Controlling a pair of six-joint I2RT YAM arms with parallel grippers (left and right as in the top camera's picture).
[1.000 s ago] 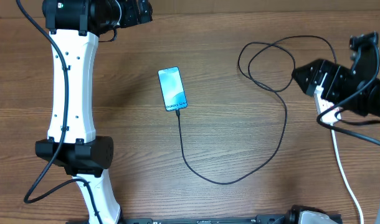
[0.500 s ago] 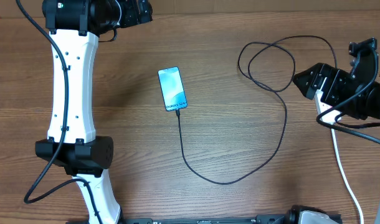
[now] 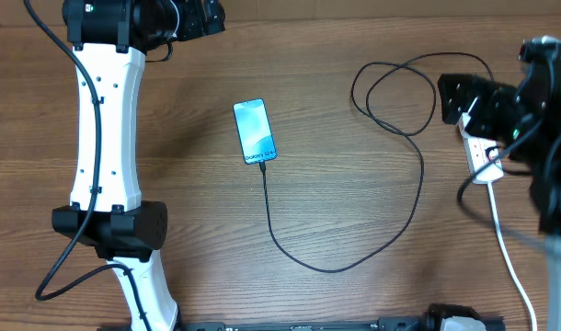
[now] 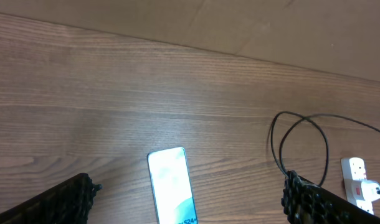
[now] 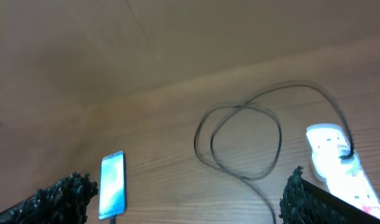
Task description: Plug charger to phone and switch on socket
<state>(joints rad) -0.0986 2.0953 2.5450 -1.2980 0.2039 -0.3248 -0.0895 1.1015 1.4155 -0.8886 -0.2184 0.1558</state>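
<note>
Plainly, left gripper point(image 4: 189, 190) and right gripper point(image 5: 187, 186) both gape wide and empty, while the charger point(image 3: 418, 179) reaches the phone point(image 3: 255, 131).

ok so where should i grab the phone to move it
Probably across its two long edges, coming straight down from above: the phone lies flat, screen up, and the charger meets its lower short end, so stay clear of that end.
</note>
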